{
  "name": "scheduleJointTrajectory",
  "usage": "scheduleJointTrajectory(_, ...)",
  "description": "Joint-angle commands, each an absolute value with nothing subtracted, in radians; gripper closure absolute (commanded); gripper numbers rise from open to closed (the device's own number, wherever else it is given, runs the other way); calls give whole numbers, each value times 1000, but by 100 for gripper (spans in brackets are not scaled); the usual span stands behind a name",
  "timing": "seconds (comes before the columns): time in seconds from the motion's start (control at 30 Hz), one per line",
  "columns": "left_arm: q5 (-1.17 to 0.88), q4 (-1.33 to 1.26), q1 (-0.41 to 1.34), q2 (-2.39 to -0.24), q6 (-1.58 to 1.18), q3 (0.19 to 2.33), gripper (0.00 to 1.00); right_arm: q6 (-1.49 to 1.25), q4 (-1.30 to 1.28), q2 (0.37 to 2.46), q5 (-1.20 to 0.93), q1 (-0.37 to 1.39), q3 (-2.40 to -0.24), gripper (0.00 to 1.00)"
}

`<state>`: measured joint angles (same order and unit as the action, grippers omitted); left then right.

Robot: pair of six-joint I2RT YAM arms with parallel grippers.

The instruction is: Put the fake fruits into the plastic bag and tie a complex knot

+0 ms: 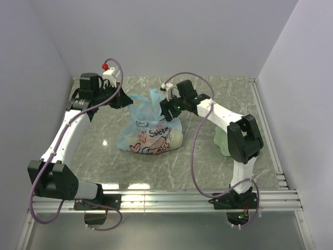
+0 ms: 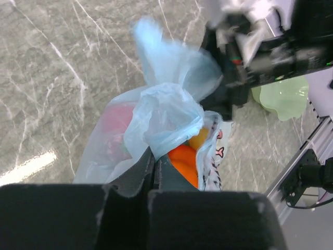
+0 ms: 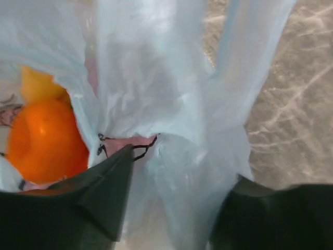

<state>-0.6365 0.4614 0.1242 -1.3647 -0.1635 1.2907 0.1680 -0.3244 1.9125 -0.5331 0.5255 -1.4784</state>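
both at the plastic bag: left tool pinches it; right tool straddles it, grip unclear.

The top external camera sits high behind the arm bases and looks down and forward over the whole counter. The bases lie at 6 o'clock and the plastic bag near centre. The left wrist camera looks along the left end effector, close to the bag's bunched top, with the pale green plate at 2 o'clock. The right wrist camera is nearer still, and film fills the frame above the right end effector. Both wrist views share the orange fruit; all three share the bag's top.
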Motion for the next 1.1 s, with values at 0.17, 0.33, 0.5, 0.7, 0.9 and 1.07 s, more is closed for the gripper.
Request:
scheduleJointTrajectory(0.17,-644,394,114,-1252,-253,1223,100,112,-169,1548,-698,385,-1456,7)
scheduleJointTrajectory(0.33,-635,390,114,-1247,-278,1215,100,98,-64,1482,-765,429,-1445,4)
scheduleJointTrajectory(0.5,-641,361,114,-1233,-304,1204,100,93,-22,1568,-753,563,-1522,3)
scheduleJointTrajectory(0.7,-650,348,115,-1226,-322,1189,100,37,175,1684,-732,630,-1482,1)
scheduleJointTrajectory(0.9,-646,337,114,-1201,-333,1151,100,-77,316,1770,-735,664,-1494,1)
scheduleJointTrajectory(1.07,-644,298,114,-1206,-365,1135,100,-126,380,1775,-810,727,-1413,0)
